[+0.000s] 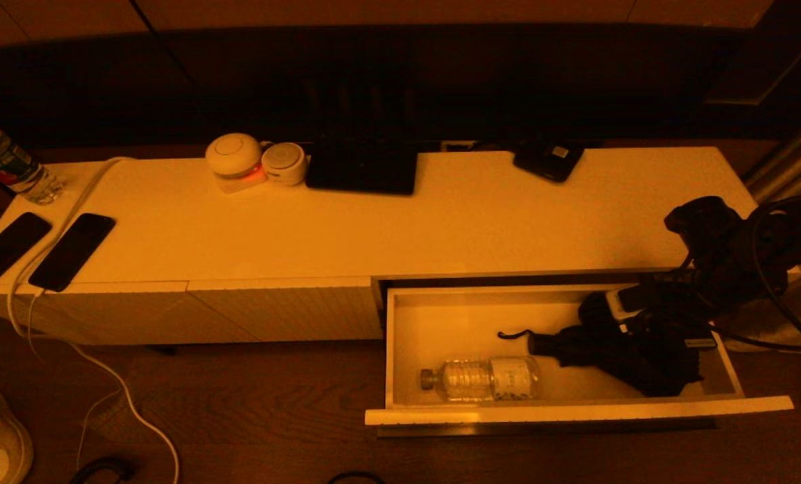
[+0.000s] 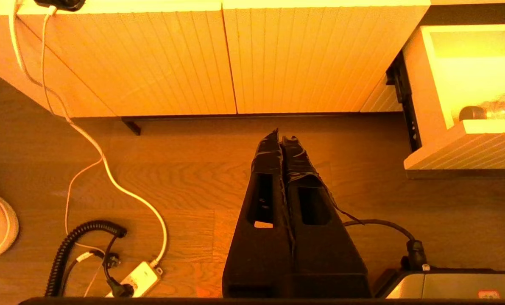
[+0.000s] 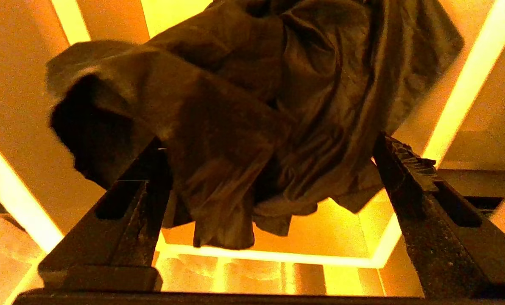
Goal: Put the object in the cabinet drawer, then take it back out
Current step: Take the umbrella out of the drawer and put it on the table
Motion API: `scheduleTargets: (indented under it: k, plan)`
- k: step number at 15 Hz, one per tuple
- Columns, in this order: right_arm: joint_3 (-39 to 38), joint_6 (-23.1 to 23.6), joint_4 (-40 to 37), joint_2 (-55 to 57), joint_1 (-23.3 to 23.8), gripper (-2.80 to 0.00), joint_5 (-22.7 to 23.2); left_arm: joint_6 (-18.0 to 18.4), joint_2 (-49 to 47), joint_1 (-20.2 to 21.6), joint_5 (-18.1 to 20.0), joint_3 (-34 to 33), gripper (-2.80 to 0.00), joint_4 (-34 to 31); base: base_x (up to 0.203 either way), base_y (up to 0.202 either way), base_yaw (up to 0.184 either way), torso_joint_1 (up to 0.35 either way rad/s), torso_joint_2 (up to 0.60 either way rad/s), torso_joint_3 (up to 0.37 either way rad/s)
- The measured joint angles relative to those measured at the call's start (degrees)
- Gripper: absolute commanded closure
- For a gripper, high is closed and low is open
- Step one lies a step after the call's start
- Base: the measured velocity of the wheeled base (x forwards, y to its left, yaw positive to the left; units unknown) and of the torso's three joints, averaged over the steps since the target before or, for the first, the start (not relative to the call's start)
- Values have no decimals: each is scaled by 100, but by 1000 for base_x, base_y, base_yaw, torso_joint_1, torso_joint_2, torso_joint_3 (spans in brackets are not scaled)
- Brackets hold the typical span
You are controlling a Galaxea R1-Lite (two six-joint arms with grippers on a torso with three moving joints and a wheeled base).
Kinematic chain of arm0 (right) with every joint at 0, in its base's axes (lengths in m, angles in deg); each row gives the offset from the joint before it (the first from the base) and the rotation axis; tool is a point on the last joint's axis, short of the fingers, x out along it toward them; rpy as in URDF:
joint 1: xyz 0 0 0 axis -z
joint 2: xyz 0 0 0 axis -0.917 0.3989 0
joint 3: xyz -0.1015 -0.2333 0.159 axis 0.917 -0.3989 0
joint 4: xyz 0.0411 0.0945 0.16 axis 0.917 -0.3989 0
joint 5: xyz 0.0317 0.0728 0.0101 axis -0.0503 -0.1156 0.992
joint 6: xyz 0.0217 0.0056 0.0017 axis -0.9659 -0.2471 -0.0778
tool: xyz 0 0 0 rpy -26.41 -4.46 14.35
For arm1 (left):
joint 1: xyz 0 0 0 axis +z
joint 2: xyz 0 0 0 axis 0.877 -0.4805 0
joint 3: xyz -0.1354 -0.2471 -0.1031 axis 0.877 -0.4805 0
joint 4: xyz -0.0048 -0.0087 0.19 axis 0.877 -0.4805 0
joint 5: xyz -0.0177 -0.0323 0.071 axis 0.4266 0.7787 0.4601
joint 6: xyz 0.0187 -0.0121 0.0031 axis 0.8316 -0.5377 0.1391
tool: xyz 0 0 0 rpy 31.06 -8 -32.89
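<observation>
One folded black fabric umbrella (image 1: 615, 353) and one clear plastic bottle (image 1: 484, 378) lie in the pulled-out white ribbed cabinet drawer (image 1: 575, 410). Right gripper (image 3: 269, 169) spread wide, umbrella cloth between its fingers (image 3: 409, 169), touching. Left gripper (image 2: 283, 140) pressed together, empty, above the floor.

Black tapered gripper (image 2: 283, 137) fingers with slots, looping black cables (image 1: 787, 282).

In my open drawer (image 1: 400, 349), right of the closed fronts (image 1: 286, 312), a bottle (image 1: 484, 378) lies near-left; the umbrella (image 1: 615, 356) lies right, my right gripper (image 3: 269, 169) straddling it.
</observation>
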Motion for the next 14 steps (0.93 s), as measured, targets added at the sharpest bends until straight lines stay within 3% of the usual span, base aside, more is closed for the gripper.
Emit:
scheduleTargets:
  k: [14]
  plan:
    - [-99, -242, 78, 361, 17, -280, 180, -1, 0, 0, 0, 0, 0, 0, 0, 0, 0, 0, 0, 0]
